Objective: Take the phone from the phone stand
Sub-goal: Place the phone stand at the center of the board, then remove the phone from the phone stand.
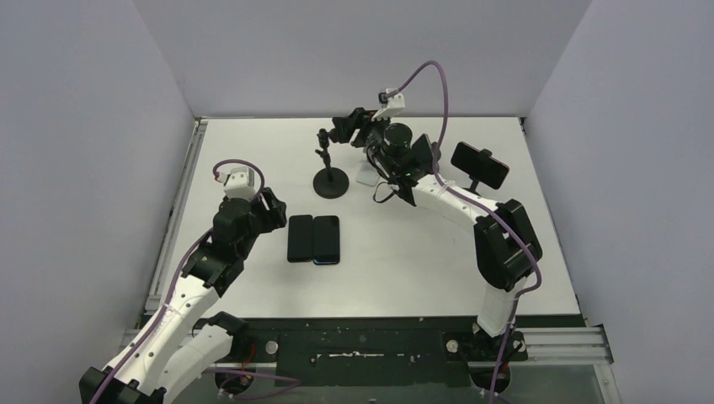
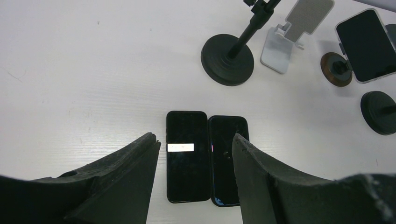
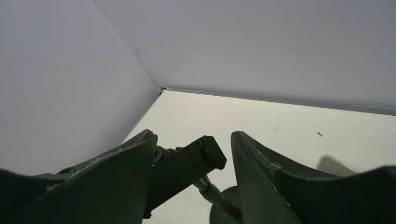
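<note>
Sitting between the parted right jaws: stand clamp (image 3: 187, 163)

Lying flat on the white table (image 1: 404, 278), screens up, long edges touching: a dark phone (image 2: 187, 156) catching a bright bar of reflected light, and a second dark phone (image 2: 228, 161) just beside it. Standing farther back, with its pale plate leaning: a white folding stand (image 2: 294, 32). Enclosing the table on three sides: plain grey walls (image 1: 84, 126). Running along the table's left edge: a metal rail (image 1: 173, 227). Spanning the near edge: a black plate (image 1: 370, 345).
</note>
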Tool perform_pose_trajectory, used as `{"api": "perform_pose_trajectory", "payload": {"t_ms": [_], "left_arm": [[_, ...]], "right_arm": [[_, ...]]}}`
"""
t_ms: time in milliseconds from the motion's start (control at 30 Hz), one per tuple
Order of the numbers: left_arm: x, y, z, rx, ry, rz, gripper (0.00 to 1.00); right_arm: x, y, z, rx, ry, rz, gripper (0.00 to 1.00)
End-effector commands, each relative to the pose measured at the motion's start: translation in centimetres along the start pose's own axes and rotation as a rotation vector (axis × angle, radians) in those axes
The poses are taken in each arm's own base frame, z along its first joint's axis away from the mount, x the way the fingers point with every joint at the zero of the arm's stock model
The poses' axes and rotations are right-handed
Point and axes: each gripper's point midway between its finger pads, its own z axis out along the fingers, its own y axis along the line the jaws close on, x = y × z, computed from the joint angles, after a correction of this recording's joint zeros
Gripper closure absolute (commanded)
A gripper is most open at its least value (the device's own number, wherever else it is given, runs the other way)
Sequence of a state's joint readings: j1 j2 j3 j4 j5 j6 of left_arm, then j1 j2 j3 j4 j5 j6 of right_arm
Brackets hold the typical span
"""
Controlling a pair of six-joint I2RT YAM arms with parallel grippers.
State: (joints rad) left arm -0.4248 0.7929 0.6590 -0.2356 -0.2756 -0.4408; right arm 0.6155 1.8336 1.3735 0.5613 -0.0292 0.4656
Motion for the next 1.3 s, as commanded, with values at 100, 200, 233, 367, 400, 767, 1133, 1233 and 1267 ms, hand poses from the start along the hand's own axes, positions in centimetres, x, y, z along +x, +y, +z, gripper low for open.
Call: {"api": "perform_pose_trajectory", "payload": {"t_ms": [100,200,233,367,400,767,1133,1233,1267], "left_arm": [[-2.4,-1.5,-0.5,0.055,-0.066,-0.017,0.43],[-2.4,-1.4,-0.5,0.054,-0.065,-0.016,0.44],[-2.5,-1.5,-0.5,0.054,-0.066,-0.014,0.44],[-2.8,-1.9,-0.8,0.077,-0.069,-0.003,0.44],[-2.8,-2.0,-0.8,0.084,-0.068,-0.003,0.44],[-2.4,-4.2,-0.8,0.198,-0.042,0.003,0.31],[-1.6,-6.7,-1.0,0.341,-0.021,-0.002,0.29],[-1.3,-7.4,-1.1,0.379,-0.007,-0.003,0.31],[-1.2,-7.3,-1.1,0.376,-0.006,-0.003,0.31]], "right_arm": [[-4.8,0.4,-1.3,0.024,-0.088,0.013,0.36],[-6.2,0.0,-1.9,0.040,-0.112,0.031,0.32],[-6.7,-0.1,-2.1,0.042,-0.120,0.033,0.30],[-9.7,0.2,-3.7,0.055,-0.148,-0.001,0.26],[-10.3,0.4,-4.3,0.060,-0.147,-0.014,0.26],[-16.1,-1.2,-18.2,0.266,-0.123,-0.181,0.23],[-7.5,-5.4,-28.5,0.392,0.210,-0.205,0.22],[-3.5,-6.5,-29.1,0.411,0.264,-0.118,0.24],[-2.3,-6.8,-29.2,0.416,0.271,-0.090,0.25]]}}
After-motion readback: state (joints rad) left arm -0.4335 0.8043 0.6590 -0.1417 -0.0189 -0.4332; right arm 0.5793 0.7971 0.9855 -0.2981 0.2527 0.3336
